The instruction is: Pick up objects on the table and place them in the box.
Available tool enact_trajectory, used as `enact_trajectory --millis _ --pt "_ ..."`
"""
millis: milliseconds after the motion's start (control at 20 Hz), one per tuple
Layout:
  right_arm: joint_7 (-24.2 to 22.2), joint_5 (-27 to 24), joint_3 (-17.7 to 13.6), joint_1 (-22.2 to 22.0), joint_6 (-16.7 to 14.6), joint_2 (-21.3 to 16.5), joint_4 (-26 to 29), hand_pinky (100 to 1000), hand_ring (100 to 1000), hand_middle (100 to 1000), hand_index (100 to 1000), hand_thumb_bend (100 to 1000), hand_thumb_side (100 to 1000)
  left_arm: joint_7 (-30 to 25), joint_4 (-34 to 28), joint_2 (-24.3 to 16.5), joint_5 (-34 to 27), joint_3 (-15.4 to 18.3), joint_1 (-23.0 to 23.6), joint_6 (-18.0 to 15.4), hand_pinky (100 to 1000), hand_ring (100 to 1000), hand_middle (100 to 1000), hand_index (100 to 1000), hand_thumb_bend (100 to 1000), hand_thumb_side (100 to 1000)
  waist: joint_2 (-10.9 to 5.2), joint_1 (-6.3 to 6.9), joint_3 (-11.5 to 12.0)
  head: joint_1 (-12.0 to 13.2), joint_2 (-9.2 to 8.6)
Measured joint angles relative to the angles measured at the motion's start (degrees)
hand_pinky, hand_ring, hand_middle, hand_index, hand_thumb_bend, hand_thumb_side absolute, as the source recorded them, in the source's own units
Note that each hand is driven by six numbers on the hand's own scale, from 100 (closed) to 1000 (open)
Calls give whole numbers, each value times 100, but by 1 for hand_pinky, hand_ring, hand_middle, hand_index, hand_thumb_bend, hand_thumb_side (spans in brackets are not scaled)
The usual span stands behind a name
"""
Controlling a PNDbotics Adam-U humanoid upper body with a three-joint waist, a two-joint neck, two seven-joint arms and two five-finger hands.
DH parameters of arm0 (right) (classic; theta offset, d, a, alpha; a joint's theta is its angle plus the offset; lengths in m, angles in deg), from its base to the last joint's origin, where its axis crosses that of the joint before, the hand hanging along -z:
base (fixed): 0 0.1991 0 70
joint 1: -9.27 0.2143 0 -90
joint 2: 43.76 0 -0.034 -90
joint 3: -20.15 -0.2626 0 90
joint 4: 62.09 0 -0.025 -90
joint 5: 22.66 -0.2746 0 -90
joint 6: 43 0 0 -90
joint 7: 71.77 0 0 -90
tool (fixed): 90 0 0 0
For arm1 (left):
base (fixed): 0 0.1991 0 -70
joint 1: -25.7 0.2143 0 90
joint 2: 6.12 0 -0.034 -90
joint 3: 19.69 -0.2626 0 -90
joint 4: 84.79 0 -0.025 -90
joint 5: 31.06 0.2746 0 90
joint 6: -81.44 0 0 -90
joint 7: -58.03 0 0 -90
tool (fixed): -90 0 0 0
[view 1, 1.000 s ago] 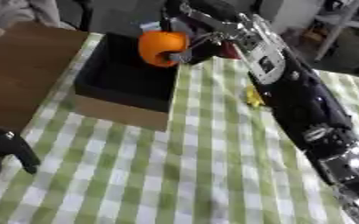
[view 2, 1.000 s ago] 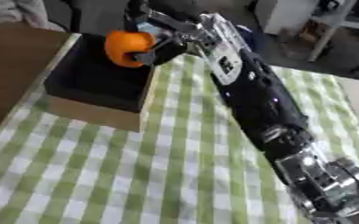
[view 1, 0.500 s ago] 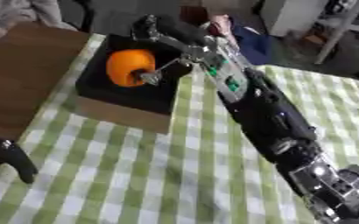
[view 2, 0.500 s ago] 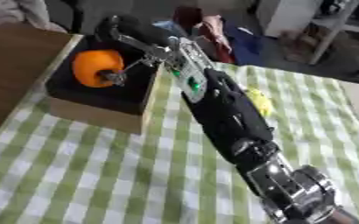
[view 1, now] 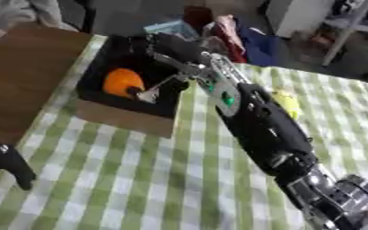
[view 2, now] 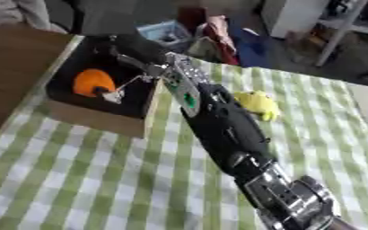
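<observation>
Right hand (view 1: 171, 51) over the box (view 1: 128, 117), fingers spread beside the orange (view 1: 123, 82): withdraw upward without nudging it.

An orange ball (view 1: 122, 82) is seen lying inside the black box (view 1: 113, 56), toward its near left part. The box (black within, tan cardboard on its near wall) is set at the far left of the green checked cloth. A yellow object (view 2: 258, 104), of unclear shape, lies on the cloth right of the box

Green-checked tablecloth (view 1: 140, 179); brown wooden board (view 1: 22, 76) beside
</observation>
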Motion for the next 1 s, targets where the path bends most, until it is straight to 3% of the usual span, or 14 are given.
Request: enact_trajectory --millis 300,600,1000 --pt "177 -39 -15 7 40 -167 197 788 793 817 905 396 323 5 0 0 0 1 46 -6 638 544 553 697 100 730 -26 35 -109 42 1" --pt "49 -466 21 -30 92 -644 481 794 795 811 905 350 305 23 9 0 3 9 110 -21 639 544 554 697 100 731 -64 64 -286 114 6" --pt "-377 -1007 -103 -471 363 -1395 524 800 799 818 912 341 378 72 24 -3 46 71 157 -61 639 544 554 698 100 730 -45 113 -505 251 -4"
